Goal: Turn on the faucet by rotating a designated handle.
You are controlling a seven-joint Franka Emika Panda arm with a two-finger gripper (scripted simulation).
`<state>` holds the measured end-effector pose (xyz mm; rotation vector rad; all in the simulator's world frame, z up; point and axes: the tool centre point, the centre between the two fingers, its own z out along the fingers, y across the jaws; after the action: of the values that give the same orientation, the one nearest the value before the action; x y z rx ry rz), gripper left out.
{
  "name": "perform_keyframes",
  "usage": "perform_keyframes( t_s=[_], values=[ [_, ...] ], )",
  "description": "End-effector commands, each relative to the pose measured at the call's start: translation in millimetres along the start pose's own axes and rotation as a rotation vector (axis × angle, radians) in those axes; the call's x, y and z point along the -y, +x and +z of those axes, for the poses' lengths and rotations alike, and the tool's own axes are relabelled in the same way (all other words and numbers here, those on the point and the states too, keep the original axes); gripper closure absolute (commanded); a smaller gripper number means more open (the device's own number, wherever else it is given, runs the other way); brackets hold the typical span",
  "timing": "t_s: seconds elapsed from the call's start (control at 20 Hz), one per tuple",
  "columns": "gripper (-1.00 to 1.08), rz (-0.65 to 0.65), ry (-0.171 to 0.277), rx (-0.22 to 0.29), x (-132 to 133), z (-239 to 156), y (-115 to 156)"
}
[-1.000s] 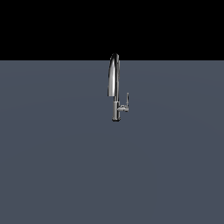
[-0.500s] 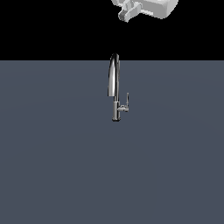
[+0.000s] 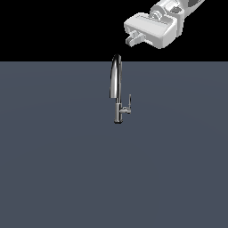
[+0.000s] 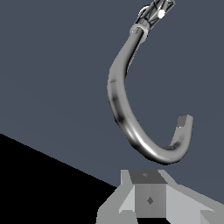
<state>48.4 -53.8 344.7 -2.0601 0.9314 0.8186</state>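
The chrome faucet (image 3: 116,89) stands upright on the grey surface, its arched spout rising to the horizon line. The handle (image 3: 128,106) is a thin lever on a short stub at the lower body, on the exterior view's right side, pointing up. My gripper (image 3: 132,39) hangs above and to the right of the spout's top, apart from it, with its fingers together and nothing between them. In the wrist view the spout (image 4: 127,118) curves just beyond the gripper (image 4: 148,199). The faucet's base (image 4: 151,13) is at the frame edge, and the lever is not clear there.
A flat grey surface (image 3: 53,169) spreads around the faucet, with black background behind it. The white hand and arm (image 3: 160,24) enter from the exterior view's upper right.
Earlier the gripper was out of view. It came in at the top and has moved down toward the spout's top. The faucet has not moved.
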Motion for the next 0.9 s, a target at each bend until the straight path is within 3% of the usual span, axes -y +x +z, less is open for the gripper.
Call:
perform_keyframes(
  t_s=[0.0, 0.85],
  values=[
    [1.08, 0.044, 0.046, 0.042, 1.3, 1.8, 20.3],
    [1.08, 0.387, 0.390, 0.349, -11.7, 45.1, 166.7]
  ],
)
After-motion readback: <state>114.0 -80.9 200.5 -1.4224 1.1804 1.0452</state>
